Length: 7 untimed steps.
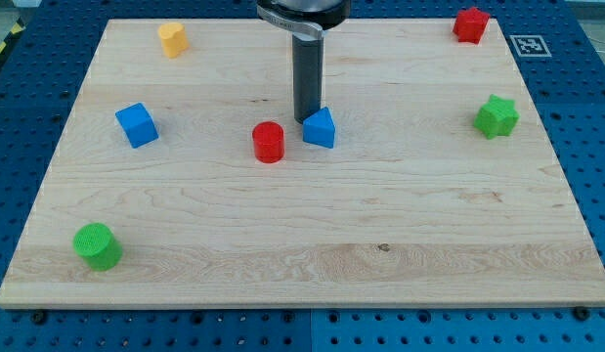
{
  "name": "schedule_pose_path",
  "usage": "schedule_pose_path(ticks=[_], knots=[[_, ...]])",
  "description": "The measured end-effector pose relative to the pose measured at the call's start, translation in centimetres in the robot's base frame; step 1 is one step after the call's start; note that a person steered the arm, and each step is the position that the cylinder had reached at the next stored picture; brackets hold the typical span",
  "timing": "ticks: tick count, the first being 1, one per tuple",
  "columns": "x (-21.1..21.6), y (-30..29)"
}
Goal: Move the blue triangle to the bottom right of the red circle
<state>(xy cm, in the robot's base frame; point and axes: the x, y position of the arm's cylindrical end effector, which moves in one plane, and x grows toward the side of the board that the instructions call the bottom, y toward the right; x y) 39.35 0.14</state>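
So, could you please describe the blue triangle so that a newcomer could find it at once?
Start at the wooden board and look just above its middle, where my tip comes down. The blue triangle sits right at my tip, on the view's right of the red circle. Unlike the blue cube far to the view's left, it has a peaked top.

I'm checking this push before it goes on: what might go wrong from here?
My tip sits at the blue triangle's upper-left corner, so an off-centre shove may spin it or let it slip aside. The red circle lies close on the view's left; drifting that way could knock it.
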Motion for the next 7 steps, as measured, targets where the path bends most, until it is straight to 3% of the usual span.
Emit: schedule_pose_path(ticks=[7], knots=[[4.3, 7.3]])
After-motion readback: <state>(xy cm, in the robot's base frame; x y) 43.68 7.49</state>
